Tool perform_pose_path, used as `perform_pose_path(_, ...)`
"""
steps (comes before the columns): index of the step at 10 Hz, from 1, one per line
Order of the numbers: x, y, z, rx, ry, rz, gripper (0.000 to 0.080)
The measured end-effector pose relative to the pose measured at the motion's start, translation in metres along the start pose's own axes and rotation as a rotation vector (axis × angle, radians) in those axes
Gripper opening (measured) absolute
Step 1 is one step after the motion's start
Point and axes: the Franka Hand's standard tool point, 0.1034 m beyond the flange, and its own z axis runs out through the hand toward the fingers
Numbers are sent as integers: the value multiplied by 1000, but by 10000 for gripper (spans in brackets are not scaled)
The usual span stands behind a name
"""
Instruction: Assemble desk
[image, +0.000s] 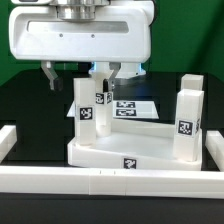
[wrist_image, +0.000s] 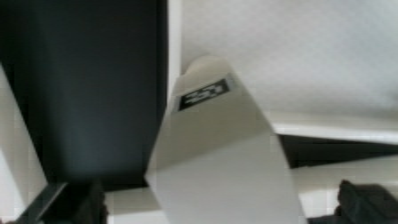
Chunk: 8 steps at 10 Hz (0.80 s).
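- The tabletop (image: 120, 148) lies flat on the black table, socket side up, inside the white border rails (image: 60, 180), with the marker board (image: 135, 105) behind it at about twelve o'clock
- Four legs stand upright on the tabletop in the exterior view: one at the near corner around nine o'clock (image: 87, 112), one at three o'clock (image: 188, 120), and a third at the far side under the arm (image: 101, 100)
- The fourth leg stands at the far right corner, behind the three o'clock one
- The gripper (image: 107, 72) hangs straight above that far leg, its fingers (image: 120, 70) pointing down at six o'clock; the other dark prong further towards the exterior view's left is the gripper's other finger
- In the wrist view the leg (wrist_image: 210, 150) fills the middle, tag facing the camera, with dark fingertips (wrist_image: 68, 200) either side of it and a visible gap, so the jaws look open around the leg rather than clamped
- The relation that counts: the leg's long axis runs vertical, in line with the gripper's approach, and it sits between the fingers
- My guess is this leg is being seated or turned into its socket; whether it is fully home I can't tell
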Motion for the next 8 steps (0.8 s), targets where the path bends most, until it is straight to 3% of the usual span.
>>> perform_pose_path(4, 0, 1, 0, -10, -4, -169, 609)
perform_pose_path(6, 0, 1, 0, -10, -4, -165, 304)
perform_pose_path(8, 0, 1, 0, -10, -4, -140, 290)
